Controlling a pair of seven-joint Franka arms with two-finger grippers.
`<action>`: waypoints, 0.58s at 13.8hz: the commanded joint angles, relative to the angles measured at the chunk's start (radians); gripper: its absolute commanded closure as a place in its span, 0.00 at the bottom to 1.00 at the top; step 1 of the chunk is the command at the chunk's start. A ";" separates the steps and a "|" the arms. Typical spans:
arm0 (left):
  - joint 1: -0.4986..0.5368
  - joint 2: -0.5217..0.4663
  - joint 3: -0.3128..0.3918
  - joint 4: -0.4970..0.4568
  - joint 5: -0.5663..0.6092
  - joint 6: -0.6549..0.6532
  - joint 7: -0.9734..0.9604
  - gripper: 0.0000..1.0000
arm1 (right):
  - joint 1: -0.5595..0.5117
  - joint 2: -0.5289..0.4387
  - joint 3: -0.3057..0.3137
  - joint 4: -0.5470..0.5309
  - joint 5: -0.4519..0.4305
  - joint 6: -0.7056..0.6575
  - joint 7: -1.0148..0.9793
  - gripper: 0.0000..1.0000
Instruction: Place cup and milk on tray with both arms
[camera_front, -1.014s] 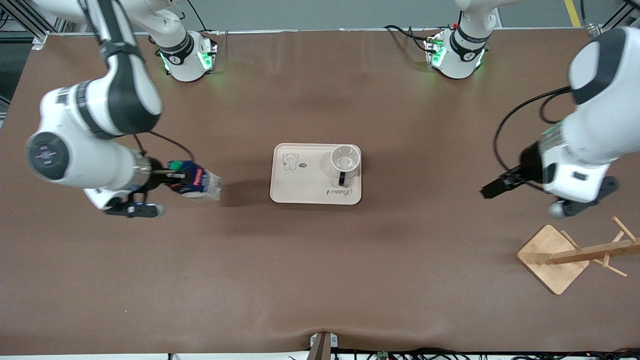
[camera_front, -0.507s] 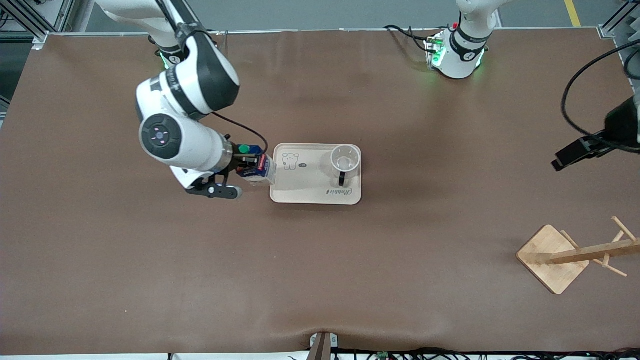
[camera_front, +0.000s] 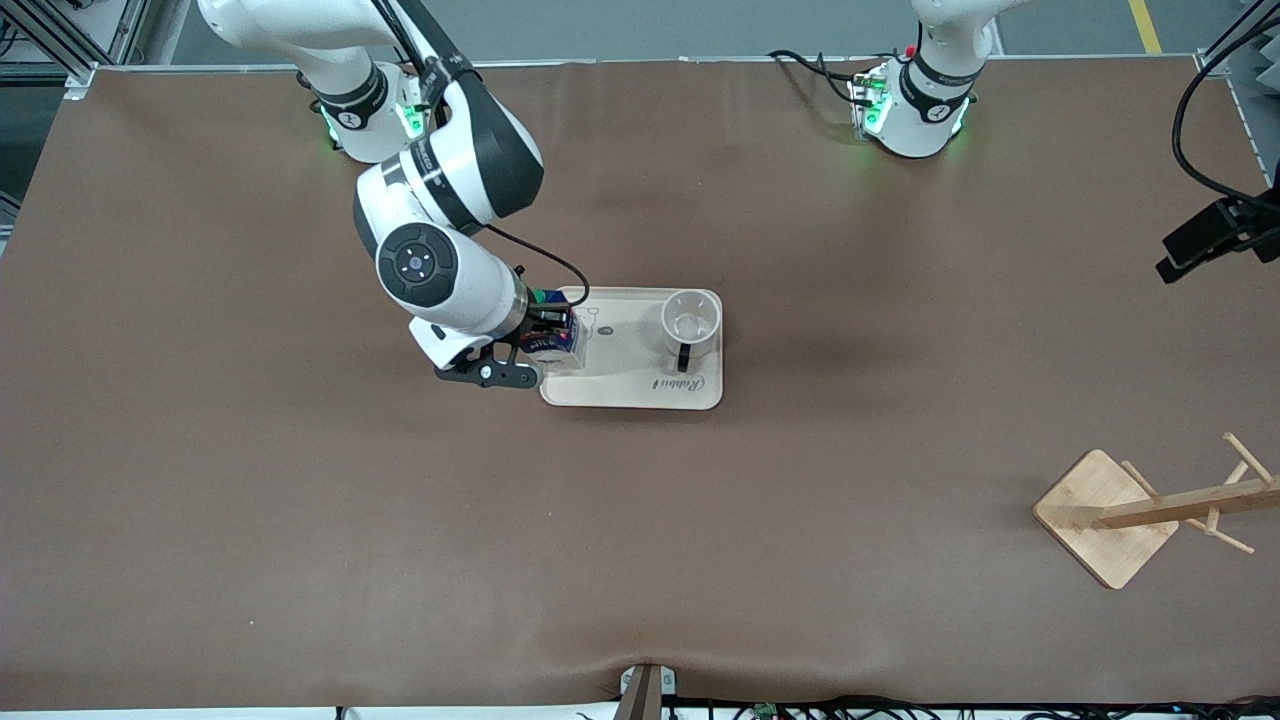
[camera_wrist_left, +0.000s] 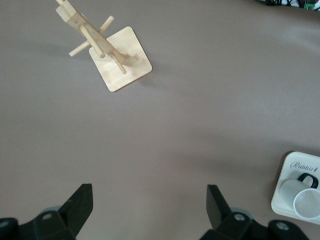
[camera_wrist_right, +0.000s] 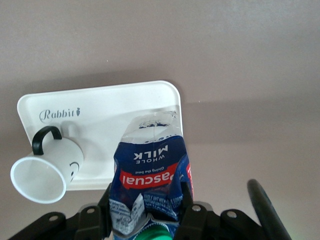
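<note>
The cup (camera_front: 690, 325) already stood on the tray (camera_front: 630, 385), at the end toward the left arm, so the step in hand was the second one: bringing the milk (camera_front: 556, 340) in. The right tool (camera_front: 548, 338) was clamped on the milk near its capped top and held it over the tray's edge toward the right arm, about where the bear drawing lies. From the right wrist view the milk (camera_wrist_right: 152, 175) hung above that end of the tray (camera_wrist_right: 100, 107), well apart from the cup (camera_wrist_right: 47, 170); whether its base had touched down was hard to tell, though it looked to be just clear.

The left tool (camera_wrist_left: 147, 212) hung wide and empty, waiting high over bare counter (camera_front: 640, 540) near the wooden rack (camera_front: 1110, 515).

The next move probably called for lowering the milk upright onto the tray's free half, then letting go and lifting straight off without tipping it.
</note>
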 joint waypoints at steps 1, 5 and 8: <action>-0.132 -0.050 0.130 -0.048 -0.016 -0.011 0.028 0.00 | 0.044 -0.007 -0.012 -0.070 0.014 0.106 0.041 0.86; -0.250 -0.081 0.260 -0.082 -0.045 -0.030 0.108 0.00 | 0.055 -0.011 -0.012 -0.099 0.014 0.100 0.047 0.60; -0.327 -0.108 0.336 -0.115 -0.047 -0.030 0.125 0.00 | 0.058 -0.011 -0.012 -0.099 0.014 0.105 0.053 0.00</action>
